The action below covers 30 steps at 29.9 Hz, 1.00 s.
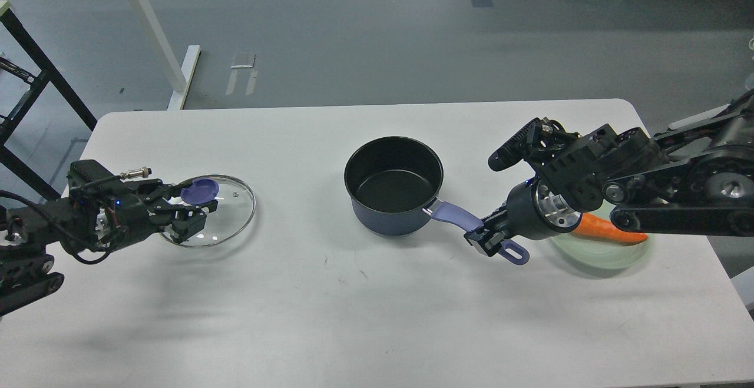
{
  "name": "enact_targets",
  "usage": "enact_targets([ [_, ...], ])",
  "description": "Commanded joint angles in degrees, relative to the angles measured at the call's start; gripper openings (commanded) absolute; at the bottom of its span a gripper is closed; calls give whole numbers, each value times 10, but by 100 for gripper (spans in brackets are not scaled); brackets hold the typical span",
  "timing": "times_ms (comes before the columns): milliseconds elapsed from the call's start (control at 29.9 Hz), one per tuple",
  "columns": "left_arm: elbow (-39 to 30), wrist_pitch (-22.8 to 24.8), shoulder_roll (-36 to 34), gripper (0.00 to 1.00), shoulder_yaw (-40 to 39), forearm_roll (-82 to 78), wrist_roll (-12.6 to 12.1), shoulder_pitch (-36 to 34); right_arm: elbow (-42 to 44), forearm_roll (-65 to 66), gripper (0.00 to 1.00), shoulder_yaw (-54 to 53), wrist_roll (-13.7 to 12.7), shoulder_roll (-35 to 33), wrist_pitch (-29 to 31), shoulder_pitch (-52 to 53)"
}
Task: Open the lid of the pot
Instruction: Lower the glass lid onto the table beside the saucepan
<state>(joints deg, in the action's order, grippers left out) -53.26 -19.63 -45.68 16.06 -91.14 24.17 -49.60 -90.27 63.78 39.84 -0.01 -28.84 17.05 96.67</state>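
Note:
A dark blue pot stands open at the table's middle, its purple handle pointing right and toward me. My right gripper is shut on that handle near its end loop. The glass lid with a purple knob is at the left of the table, low over or on the surface. My left gripper is shut on the knob.
A pale green plate holding an orange carrot sits right of the pot, partly under my right arm. The white table has rounded far corners. A black frame and white table legs stand beyond the left edge.

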Motion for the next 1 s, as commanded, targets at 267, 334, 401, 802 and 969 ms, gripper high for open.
enact_targets([
  [267,0,-4,1,50,1,1,0,10,0,-1,26,0,0,1,0,0],
  [334,0,-4,2,50,1,1,0,14,0,-1,26,0,0,2,0,0],
  [401,0,-7,2,50,1,1,0,16,0,-1,26,0,0,3,0,0],
  [802,0,-10,7,60,1,1,0,21,1,-1,26,-1,0,4,0,0],
  [969,0,-10,7,68,1,1,0,21,1,-1,26,-1,0,4,0,0],
])
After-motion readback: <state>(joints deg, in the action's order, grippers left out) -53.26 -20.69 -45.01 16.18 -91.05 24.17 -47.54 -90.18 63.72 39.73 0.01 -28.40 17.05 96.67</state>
